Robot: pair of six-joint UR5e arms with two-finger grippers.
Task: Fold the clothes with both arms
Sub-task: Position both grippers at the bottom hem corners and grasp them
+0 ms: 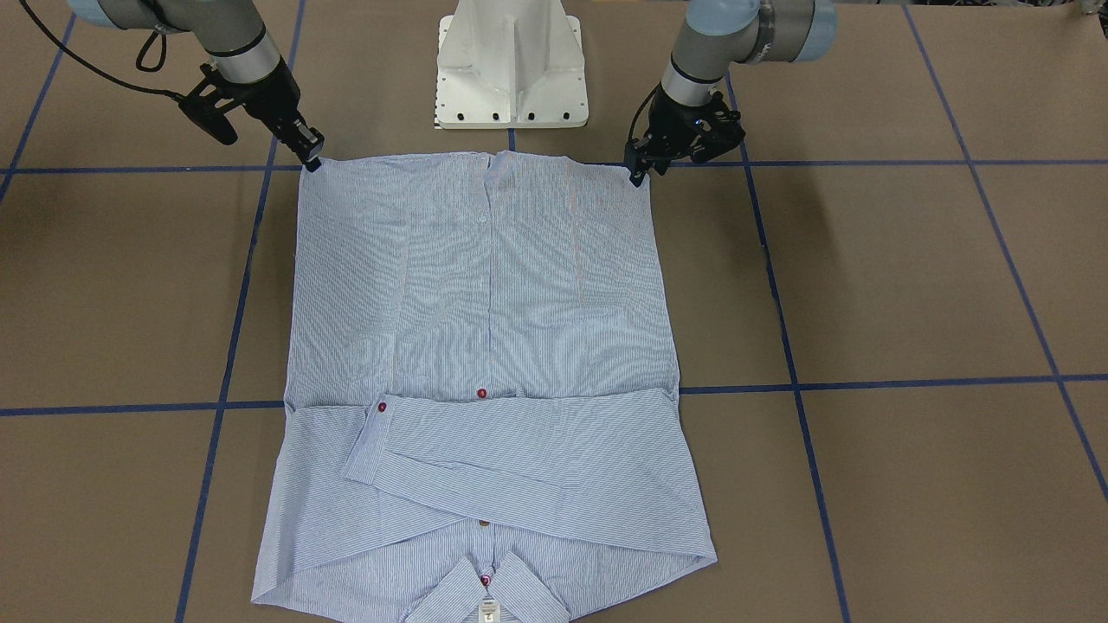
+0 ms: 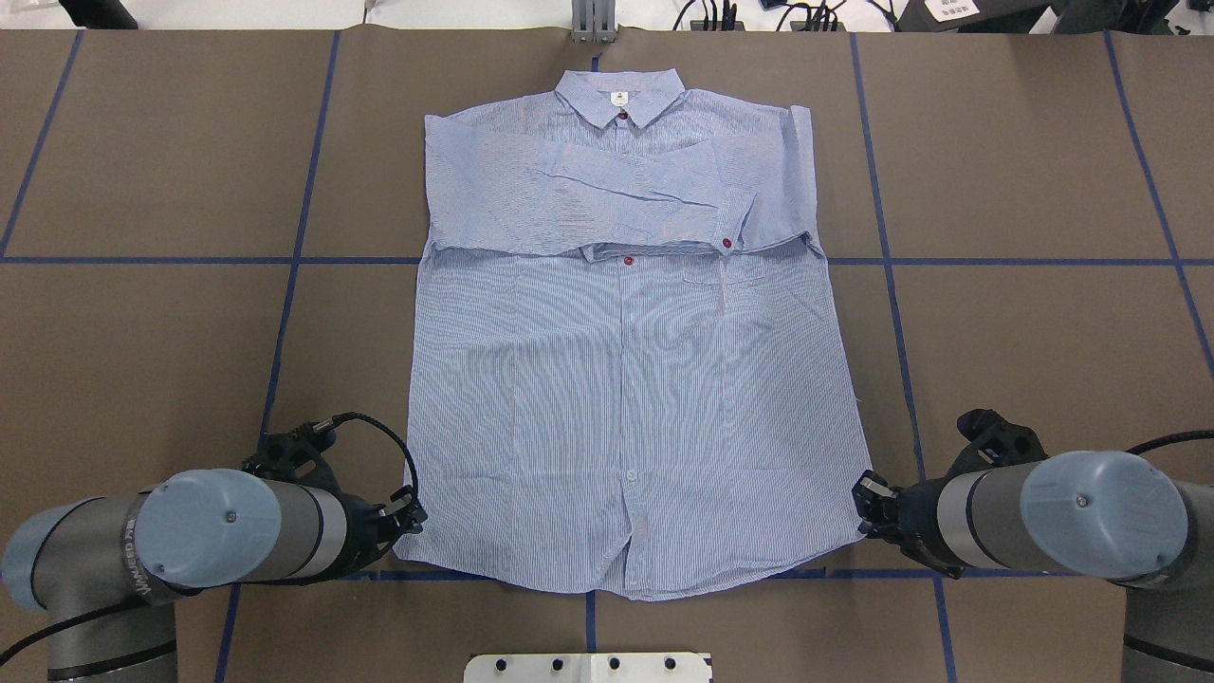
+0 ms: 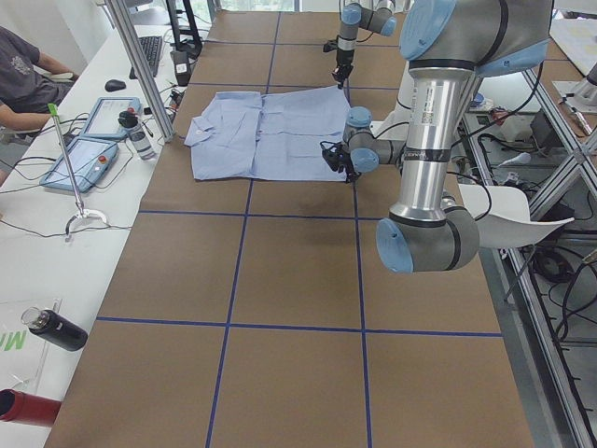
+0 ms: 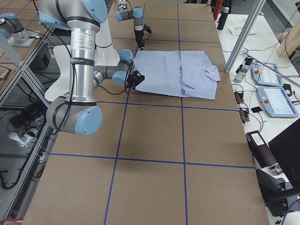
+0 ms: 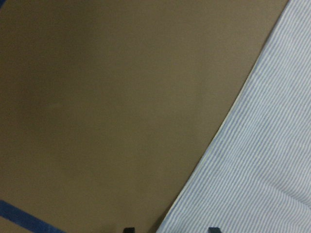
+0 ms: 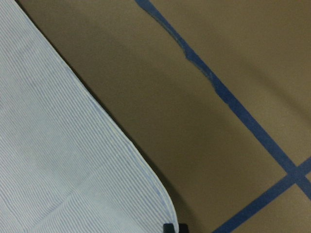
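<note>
The light blue striped shirt (image 1: 485, 303) lies flat and face up on the brown table, its collar (image 2: 618, 98) away from the robot and its sleeves folded across the chest. My left gripper (image 2: 413, 517) is low at the hem's left corner. In the left wrist view (image 5: 170, 229) its two tips stand apart, astride the shirt's edge (image 5: 262, 170). My right gripper (image 2: 865, 493) is low at the hem's right corner. In the right wrist view (image 6: 175, 227) its tips are together at the rounded corner of the shirt (image 6: 58, 160).
The white pedestal base (image 1: 511, 78) stands just behind the hem. Blue tape lines (image 2: 285, 313) grid the table. A side bench with tablets (image 3: 89, 154) and bottles runs past the collar end, where a seated person (image 3: 23, 79) is.
</note>
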